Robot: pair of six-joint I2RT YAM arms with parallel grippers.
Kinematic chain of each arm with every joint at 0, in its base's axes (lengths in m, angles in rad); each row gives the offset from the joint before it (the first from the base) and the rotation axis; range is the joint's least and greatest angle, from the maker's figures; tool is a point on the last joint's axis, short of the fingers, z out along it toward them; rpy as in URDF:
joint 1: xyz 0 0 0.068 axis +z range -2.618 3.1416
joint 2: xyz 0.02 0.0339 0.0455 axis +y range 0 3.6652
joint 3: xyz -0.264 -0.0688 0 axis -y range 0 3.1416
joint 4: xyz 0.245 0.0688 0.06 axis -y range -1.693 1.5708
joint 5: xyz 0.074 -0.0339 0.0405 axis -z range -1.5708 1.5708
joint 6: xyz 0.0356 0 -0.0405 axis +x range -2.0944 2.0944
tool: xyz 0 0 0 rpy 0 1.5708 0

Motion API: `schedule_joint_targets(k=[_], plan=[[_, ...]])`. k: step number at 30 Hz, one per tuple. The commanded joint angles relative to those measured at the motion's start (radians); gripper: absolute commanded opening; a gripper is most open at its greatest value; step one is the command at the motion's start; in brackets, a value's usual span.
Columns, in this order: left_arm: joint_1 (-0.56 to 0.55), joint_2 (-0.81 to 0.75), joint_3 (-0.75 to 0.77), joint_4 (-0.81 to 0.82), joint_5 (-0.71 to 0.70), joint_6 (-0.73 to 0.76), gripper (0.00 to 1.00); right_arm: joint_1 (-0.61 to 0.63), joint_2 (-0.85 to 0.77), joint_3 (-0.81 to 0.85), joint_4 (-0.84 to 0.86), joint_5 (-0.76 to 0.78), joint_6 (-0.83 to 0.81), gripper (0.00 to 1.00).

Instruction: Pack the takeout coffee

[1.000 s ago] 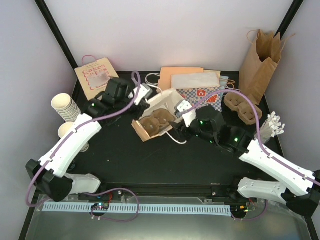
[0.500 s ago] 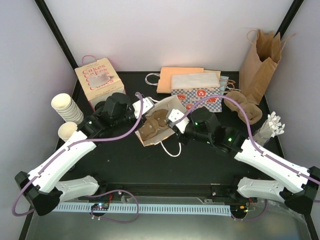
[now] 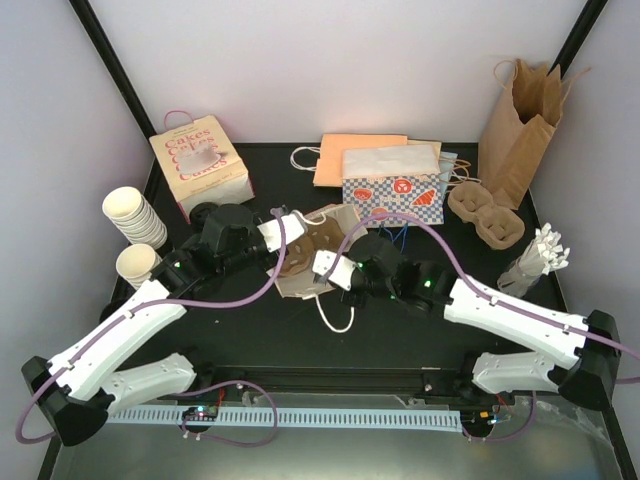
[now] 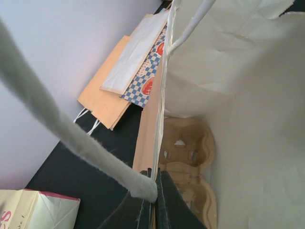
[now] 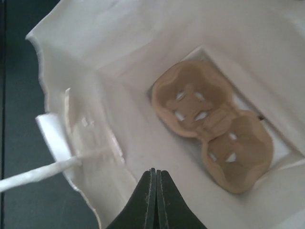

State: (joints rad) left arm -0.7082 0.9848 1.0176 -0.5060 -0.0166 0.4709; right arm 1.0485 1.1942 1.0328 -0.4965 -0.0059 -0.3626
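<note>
We note the white cord handle (image 4: 102, 164) blurred near the lens, and the brown pulp cup carrier (image 4: 187, 145) in the white paper bag (image 4: 243, 76) cut off below.

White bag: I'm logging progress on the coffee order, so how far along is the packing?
Done: the cardboard carrier lies inside the white bag. In hand: the left gripper pinches the bag's rim; the right gripper is shut at its mouth. Left: both carrier wells are empty, so no cup is packed yet.
</note>
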Motion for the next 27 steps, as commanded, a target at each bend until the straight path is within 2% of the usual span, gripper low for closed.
schedule_joint_targets(k=[1,15,27], plan=[[-0.015,-0.036,-0.014,0.074,-0.005,0.047,0.02,0.059,-0.014,-0.068,0.035,0.03,-0.07,0.01],[-0.064,-0.08,-0.085,0.047,0.072,0.015,0.02,0.213,-0.003,-0.194,0.089,0.059,-0.207,0.01],[-0.081,-0.087,-0.1,0.048,0.133,0.011,0.01,0.227,-0.052,-0.171,0.142,0.193,-0.225,0.01]])
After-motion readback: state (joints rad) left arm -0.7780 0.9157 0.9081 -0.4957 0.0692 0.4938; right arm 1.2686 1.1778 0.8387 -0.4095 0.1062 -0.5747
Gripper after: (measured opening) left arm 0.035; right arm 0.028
